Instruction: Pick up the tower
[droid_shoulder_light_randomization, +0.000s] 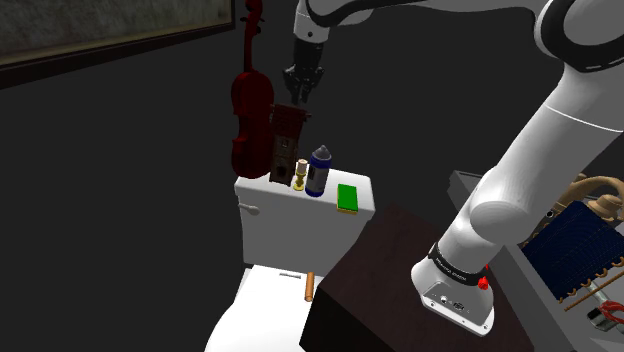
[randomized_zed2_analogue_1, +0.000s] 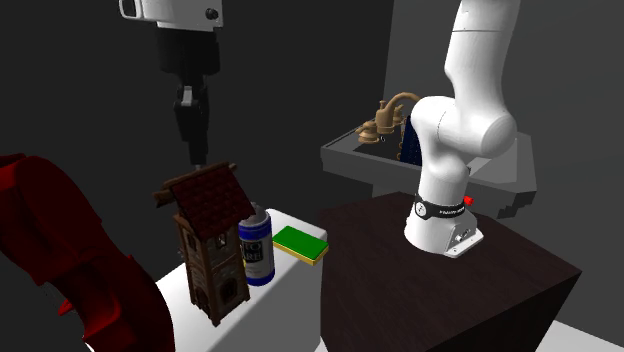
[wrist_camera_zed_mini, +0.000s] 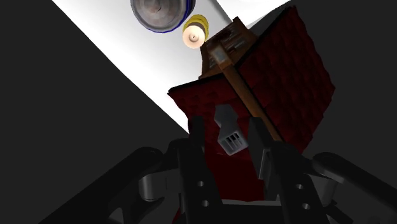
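Observation:
The tower (droid_shoulder_light_randomization: 286, 140) is a small brown house-like model with a dark red tiled roof. It stands upright at the back of a white toilet tank (droid_shoulder_light_randomization: 290, 235). My black gripper (droid_shoulder_light_randomization: 303, 95) hangs just above its roof, open and holding nothing. In the second exterior view the gripper (randomized_zed2_analogue_1: 197, 150) is a short way above the tower (randomized_zed2_analogue_1: 212, 240). In the wrist view the red roof of the tower (wrist_camera_zed_mini: 280, 70) lies straight beyond the gripper (wrist_camera_zed_mini: 229, 137), whose fingers stand apart without touching it.
A blue-and-white bottle (droid_shoulder_light_randomization: 320, 170), a small yellow candle-like piece (droid_shoulder_light_randomization: 299, 175) and a green block (droid_shoulder_light_randomization: 347, 198) share the tank top. A dark red violin (droid_shoulder_light_randomization: 250, 100) leans behind the tower. A brown roll (droid_shoulder_light_randomization: 309, 287) lies on the toilet lid. A sink with a faucet (randomized_zed2_analogue_1: 385, 120) stands beyond the stand.

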